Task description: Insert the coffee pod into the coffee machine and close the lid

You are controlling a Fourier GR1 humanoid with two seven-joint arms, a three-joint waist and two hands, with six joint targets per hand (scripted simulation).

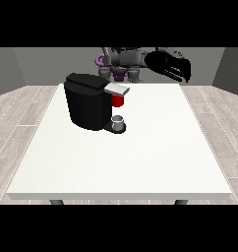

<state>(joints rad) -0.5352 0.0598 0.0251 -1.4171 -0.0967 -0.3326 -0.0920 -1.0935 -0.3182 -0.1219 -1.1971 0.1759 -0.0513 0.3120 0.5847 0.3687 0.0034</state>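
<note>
The coffee machine (87,106) is placed on the tabletop (140,157), towards its far side and left of its middle. A lid (117,89) is seen at the machine's top, projecting to the view's right. Just under the lid a coffee pod (118,100) is seated in the machine. Below the pod, a cup (118,121) is set on the machine's base, at the machine's right. Behind the far edge of the tabletop the robot (122,61) is positioned. The hand at the view's right (169,66) is held above the far right corner, well apart from the machine.
</note>
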